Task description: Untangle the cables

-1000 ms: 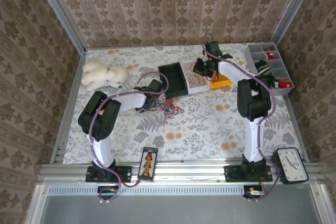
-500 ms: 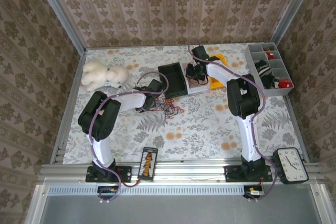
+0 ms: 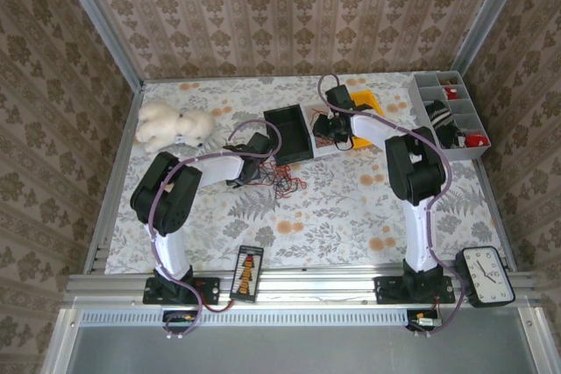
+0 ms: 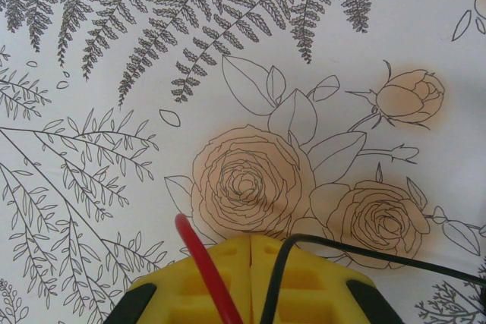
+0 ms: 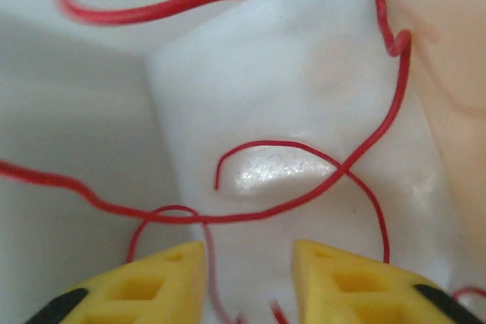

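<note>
Fingers of the right gripper (image 5: 249, 263), having come down, now hang spread just above thin red wires (image 5: 345, 172) in a white plastic tray (image 5: 304, 73). The left gripper (image 4: 250, 244) stays clenched on a red strand (image 4: 199, 259) and a black strand (image 4: 272, 286), so separating likely continues.

We see bare table (image 3: 342, 216) across the near middle. Farther back, the black bin (image 3: 289, 133) and white tray (image 3: 321, 148) stand side by side mid-table, loose cables (image 3: 285, 178) strewn just before them; plush toy (image 3: 171, 124) and grey organizer (image 3: 451, 116) crowd the far corners.
</note>
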### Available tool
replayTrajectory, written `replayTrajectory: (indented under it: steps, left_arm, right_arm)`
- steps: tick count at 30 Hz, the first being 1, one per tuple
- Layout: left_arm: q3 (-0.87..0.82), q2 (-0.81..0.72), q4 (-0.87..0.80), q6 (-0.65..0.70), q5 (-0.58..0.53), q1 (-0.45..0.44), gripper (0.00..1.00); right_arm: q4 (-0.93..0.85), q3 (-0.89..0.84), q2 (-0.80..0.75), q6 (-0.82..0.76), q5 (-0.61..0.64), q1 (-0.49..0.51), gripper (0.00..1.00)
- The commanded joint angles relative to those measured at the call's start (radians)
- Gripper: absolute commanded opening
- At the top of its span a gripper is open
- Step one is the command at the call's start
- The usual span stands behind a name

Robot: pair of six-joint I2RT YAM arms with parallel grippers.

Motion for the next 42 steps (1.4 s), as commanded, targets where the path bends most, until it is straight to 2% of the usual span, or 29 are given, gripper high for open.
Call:
replayTrajectory:
  steps: [1, 7, 16, 19, 25, 29, 32, 36, 42]
  left_arm:
    - [-0.03, 0.051, 0.01, -0.014, 0.071, 0.012, 0.0]
    - [-0.03, 0.048, 0.009, -0.014, 0.068, 0.009, 0.0]
    - [-0.038, 0.043, 0.016, -0.011, 0.066, 0.007, 0.0]
    - [-0.032, 0.048, 0.013, -0.009, 0.069, 0.009, 0.0]
    - [-0.026, 0.057, 0.014, -0.009, 0.077, 0.01, 0.0]
    - [-0.026, 0.062, 0.013, -0.01, 0.08, 0.012, 0.0]
    - [-0.027, 0.06, 0.013, -0.009, 0.08, 0.011, 0.0]
    - [-0.036, 0.049, 0.012, -0.013, 0.07, 0.009, 0.0]
    - [-0.053, 0.031, 0.014, -0.024, 0.057, 0.009, 0.0]
  right_arm:
    - [0.111, -0.042, -0.13, -0.005, 0.042, -0.001, 0.45]
    - [0.159, -0.107, -0.213, -0.001, 0.074, -0.001, 0.54]
    - [0.2, -0.214, -0.296, -0.025, 0.071, 0.015, 0.55]
    - [0.208, -0.298, -0.359, -0.077, 0.08, 0.053, 0.56]
    - [0.201, -0.492, -0.464, -0.253, 0.036, 0.21, 0.57]
    - [0.132, -0.516, -0.418, -0.337, 0.017, 0.301, 0.56]
    - [0.109, -0.499, -0.37, -0.364, 0.048, 0.336, 0.56]
    - [0.124, -0.484, -0.338, -0.369, 0.087, 0.336, 0.55]
    - [0.146, -0.498, -0.309, -0.357, 0.054, 0.323, 0.5]
